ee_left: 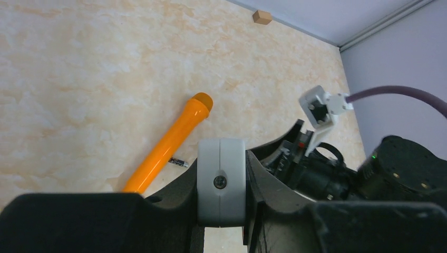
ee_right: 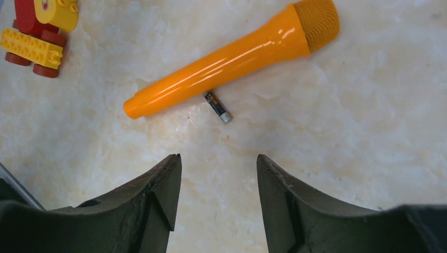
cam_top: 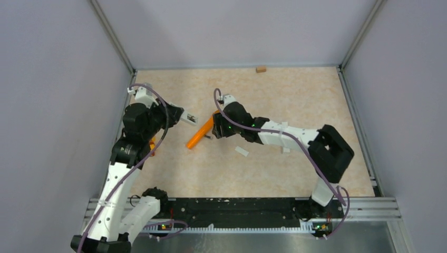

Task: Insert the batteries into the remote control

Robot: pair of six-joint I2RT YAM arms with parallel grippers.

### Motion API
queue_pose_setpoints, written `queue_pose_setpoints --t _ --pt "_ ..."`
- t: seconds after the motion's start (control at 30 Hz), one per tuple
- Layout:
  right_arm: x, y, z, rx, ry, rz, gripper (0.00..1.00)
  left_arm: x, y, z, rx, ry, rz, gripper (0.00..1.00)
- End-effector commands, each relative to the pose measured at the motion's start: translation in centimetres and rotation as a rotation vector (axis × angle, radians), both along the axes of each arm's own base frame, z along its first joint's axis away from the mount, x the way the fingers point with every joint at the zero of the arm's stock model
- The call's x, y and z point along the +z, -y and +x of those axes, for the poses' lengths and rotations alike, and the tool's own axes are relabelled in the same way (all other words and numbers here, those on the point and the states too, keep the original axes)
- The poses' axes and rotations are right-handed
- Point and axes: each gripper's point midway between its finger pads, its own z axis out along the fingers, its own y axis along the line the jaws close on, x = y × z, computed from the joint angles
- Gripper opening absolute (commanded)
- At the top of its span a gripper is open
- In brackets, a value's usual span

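My left gripper (ee_left: pixel 221 167) is shut on the end of the grey-white remote control (ee_left: pixel 221 197); from above the remote (cam_top: pixel 188 118) sticks out of the left gripper (cam_top: pixel 176 115) toward the right. One of the batteries (ee_right: pixel 217 107), a tiny dark cylinder with a pale end, lies on the table beside the orange tube (ee_right: pixel 232 58). My right gripper (ee_right: pixel 217 157) hangs open just short of that battery, nothing between its fingers. In the left wrist view the same battery (ee_left: pixel 178 162) lies right of the orange tube (ee_left: pixel 168 145). The right gripper (cam_top: pixel 213 132) sits by the tube (cam_top: pixel 200 133).
A red and yellow brick toy (ee_right: pixel 37 31) stands left of the tube. Two small white pieces (cam_top: pixel 242 151) (cam_top: pixel 285 150) lie under the right arm. A small wooden block (cam_top: pixel 260 69) rests at the back wall. Grey walls enclose the marbled table (cam_top: pixel 295 100).
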Motion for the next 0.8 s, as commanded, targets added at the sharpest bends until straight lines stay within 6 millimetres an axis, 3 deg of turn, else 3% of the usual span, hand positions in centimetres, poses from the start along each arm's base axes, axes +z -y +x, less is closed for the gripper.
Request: queue_pose_setpoints --t 0.0,0.33,0.6,0.77 --pt "-0.5 -2.6 1.5 0.121 0.030 -0.050 0.53 2.8 -0.6 0.1 -0.002 0.066 0.062 0.00" --pt "-6.2 -4.2 2.4 0.175 -0.102 -0.299 0.52 1.1 -1.5 1.1 0.037 0.014 0.121 0.00" --pt "-8.0 -5.7 2.2 0.210 -0.130 -0.321 0.50 0.5 -1.4 1.7 0.025 -0.006 0.133 0.00" --pt "-8.5 -6.5 1.6 0.237 -0.117 -0.358 0.45 0.5 -4.1 1.5 0.171 -0.031 0.167 0.00"
